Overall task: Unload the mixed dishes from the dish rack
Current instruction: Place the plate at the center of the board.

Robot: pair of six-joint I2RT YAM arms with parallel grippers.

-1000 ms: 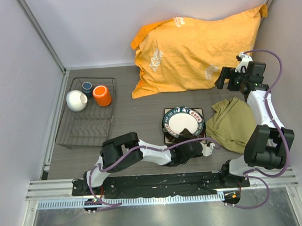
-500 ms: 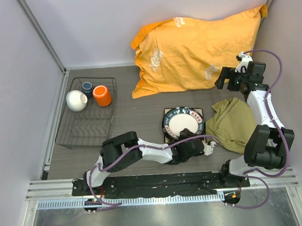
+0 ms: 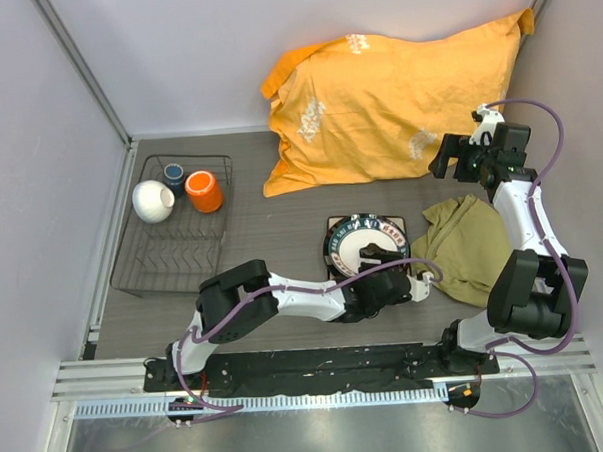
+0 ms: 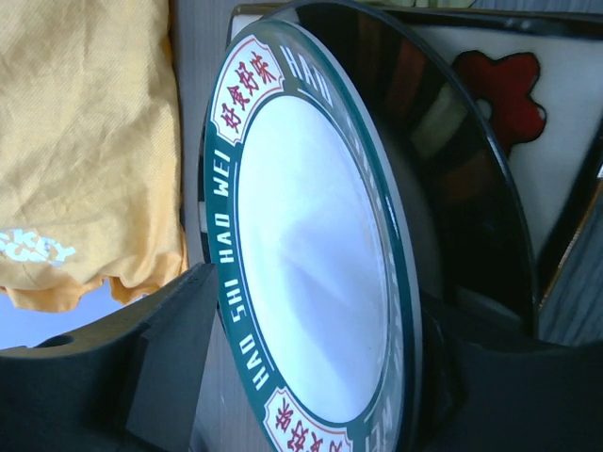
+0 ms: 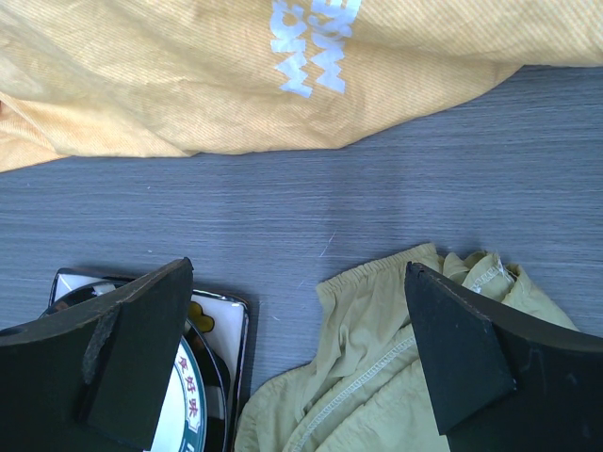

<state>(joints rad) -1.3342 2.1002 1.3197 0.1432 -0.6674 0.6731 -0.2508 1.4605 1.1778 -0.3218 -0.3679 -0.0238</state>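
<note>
The dark wire dish rack (image 3: pixel 173 254) stands at the left with a white bowl (image 3: pixel 152 201), an orange mug (image 3: pixel 203 191) and a small dark blue cup (image 3: pixel 173 175) in its far end. The round dark-rimmed plate (image 3: pixel 357 246) (image 4: pixel 311 245) lies on the square flowered plate (image 3: pixel 332 224) (image 4: pixel 565 169) at mid-table. My left gripper (image 3: pixel 375 263) (image 4: pixel 316 377) straddles the round plate's near rim, jaws apart, one finger (image 4: pixel 179 348) over its face and the other under it. My right gripper (image 3: pixel 469 157) (image 5: pixel 301 348) hangs open and holds nothing, high at the right.
A big orange cloth (image 3: pixel 386 102) covers the far middle and right of the table. An olive cloth (image 3: pixel 467 244) (image 5: pixel 405 377) lies right beside the stacked plates. Grey walls close in the left, back and right.
My left jaws have spread apart around the round plate's rim, and the wrist has pushed slightly farther over the plate. The right arm has not moved.
</note>
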